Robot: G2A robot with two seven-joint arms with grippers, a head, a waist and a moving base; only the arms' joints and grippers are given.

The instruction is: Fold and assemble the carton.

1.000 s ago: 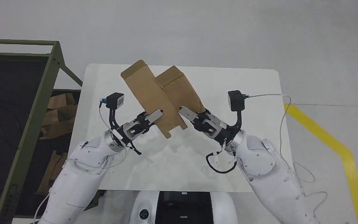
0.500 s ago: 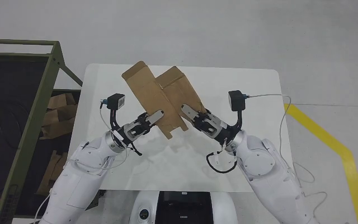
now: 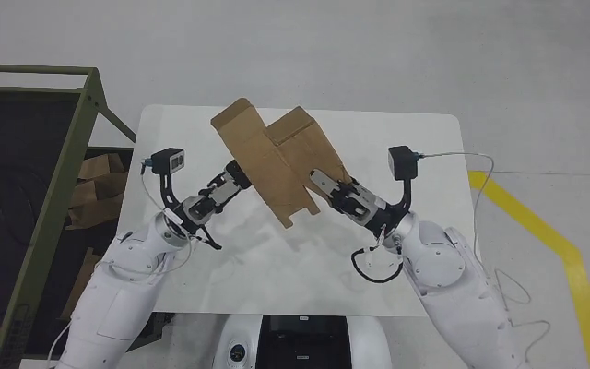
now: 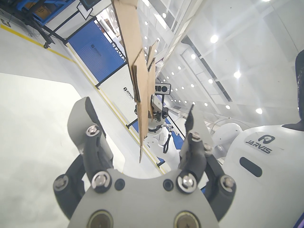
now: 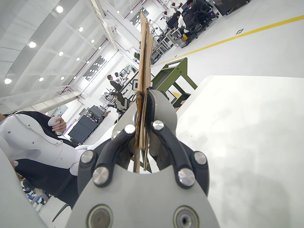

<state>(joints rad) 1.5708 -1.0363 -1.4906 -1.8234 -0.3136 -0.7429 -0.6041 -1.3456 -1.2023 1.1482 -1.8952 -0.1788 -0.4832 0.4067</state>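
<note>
A flattened brown carton (image 3: 267, 157) hangs tilted above the middle of the white table (image 3: 415, 148). My right gripper (image 3: 320, 175) is shut on the carton's right edge; in the right wrist view the cardboard (image 5: 144, 55) is pinched edge-on between the jaws of that gripper (image 5: 143, 93). My left gripper (image 3: 238, 172) sits at the carton's left side. In the left wrist view its fingers (image 4: 80, 115) stand wide apart, so the left gripper (image 4: 137, 110) is open. The carton's edge (image 4: 135, 72) lies between them without touching either one.
A green metal frame (image 3: 55, 111) stands off the table's left edge, with loose cardboard pieces (image 3: 97, 189) inside it. Bare table surface (image 3: 277, 267) lies beneath and in front of the carton. A cable (image 3: 442, 157) runs from the right wrist.
The left arm has moved slightly to the left, and its gripper has opened at the carton's left edge. The carton has shifted slightly right with the right gripper.
</note>
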